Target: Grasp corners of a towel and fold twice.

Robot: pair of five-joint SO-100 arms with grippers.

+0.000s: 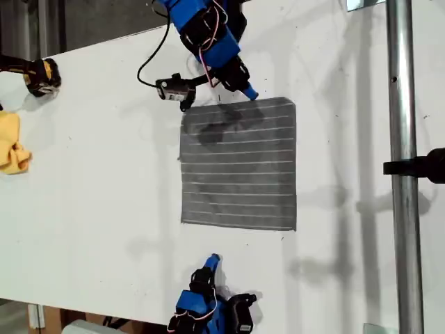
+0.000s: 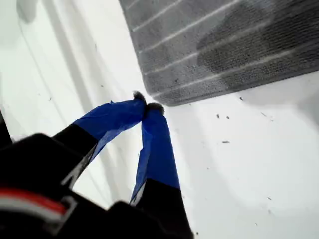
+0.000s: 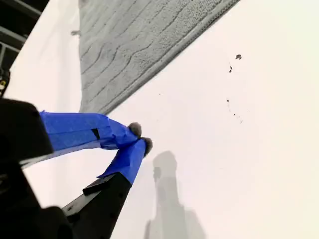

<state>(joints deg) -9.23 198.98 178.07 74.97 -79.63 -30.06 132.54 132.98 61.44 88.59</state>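
Showed the towel point(image 1: 238, 163) flat and unfolded on the tabletop point(image 1: 104, 181), 0 of 2 folds made and no corner held; found my first pincer point(image 1: 250, 94) closed on nothing beside its top edge in the exterior view, my second pincer point(image 1: 214, 259) closed, empty, apart from its bottom edge.

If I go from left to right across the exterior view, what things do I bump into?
Yellow cloth → yellow-and-black tool → grey striped towel → shiny metal pole.
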